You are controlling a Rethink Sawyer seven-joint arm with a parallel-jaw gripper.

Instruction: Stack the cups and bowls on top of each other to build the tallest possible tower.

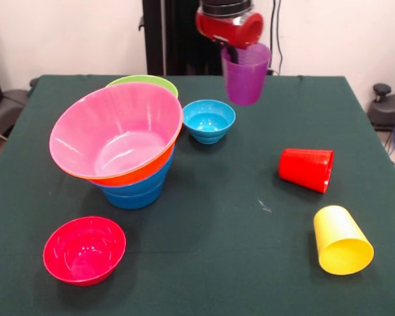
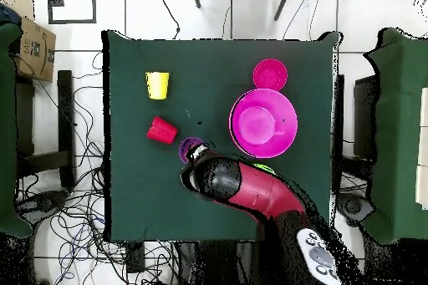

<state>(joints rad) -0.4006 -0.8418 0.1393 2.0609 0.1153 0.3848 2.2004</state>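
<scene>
My gripper [image 1: 234, 52] is shut on the rim of the translucent purple cup [image 1: 245, 76] and holds it upright in the air, above the table's far side. In the overhead view the purple cup [image 2: 192, 145] shows at the arm's tip. The tower stands tilted at the left: the pink bowl [image 1: 115, 128] on the orange bowl [image 1: 135, 172] on blue bowls [image 1: 135, 192]. The green bowl [image 1: 145, 81] sits behind it. The small light-blue bowl [image 1: 209, 120] stands below and left of the held cup. The red cup [image 1: 307, 169] and the yellow cup [image 1: 341, 240] lie on their sides at the right.
The small red bowl [image 1: 84, 249] stands upright near the front left. In the overhead view the arm [image 2: 247, 188] covers the light-blue bowl and most of the green bowl [image 2: 264, 167]. Chairs and cables surround the table [image 2: 134, 190].
</scene>
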